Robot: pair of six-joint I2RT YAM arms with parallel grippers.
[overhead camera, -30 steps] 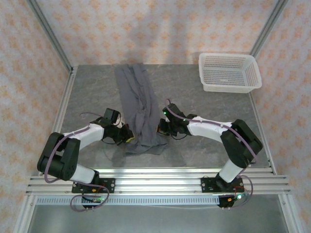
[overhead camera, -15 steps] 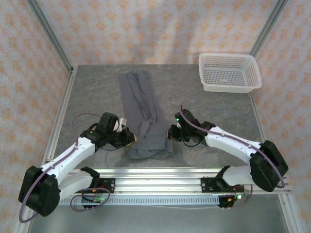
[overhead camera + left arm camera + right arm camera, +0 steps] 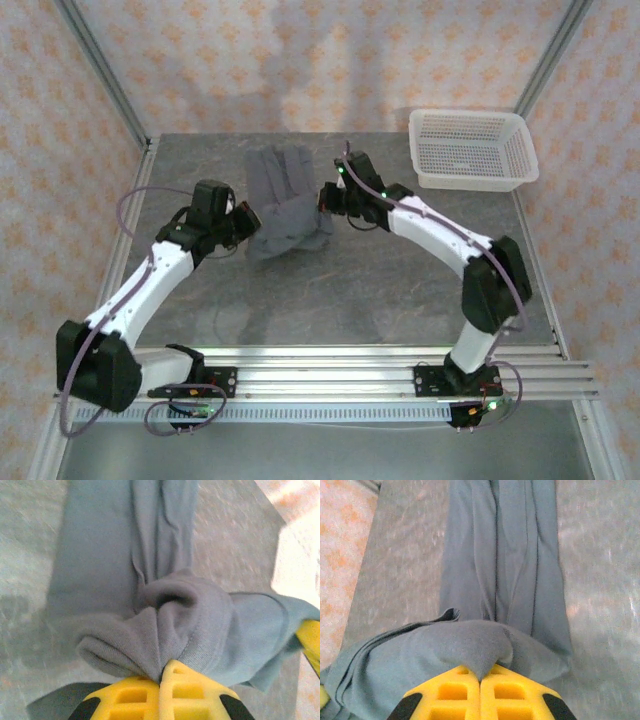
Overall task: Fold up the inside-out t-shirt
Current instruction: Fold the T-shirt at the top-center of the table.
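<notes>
- At the left, the table [image 3: 150, 215] was bare up to its metal edge rail, so the left arm had free room on that side.
- The left gripper [image 3: 161, 677] was closed tightly on a bunch of the t-shirt [image 3: 285, 195], at the left corner of the lifted near end. The cloth puffed out just above its yellow fingers [image 3: 135, 695].
- The t-shirt lay at the far middle of the table as a narrow strip with long creases. I judged that the side folds were already made. The near end was raised and brought over the far part, so the cross fold seemed about half done. It was not yet laid flat, and both corners were not yet released.
- The far end of the strip was near the far table edge and the wall, so little room was left in that direction. The near half of the table was open.
- The right gripper [image 3: 480, 677] was also closed on the cloth, at the right corner, with folded layers hanging to its left.
- The basket [image 3: 470, 148] stood in the far right corner, well apart from the t-shirt. The right arm reached beside it without touching.
</notes>
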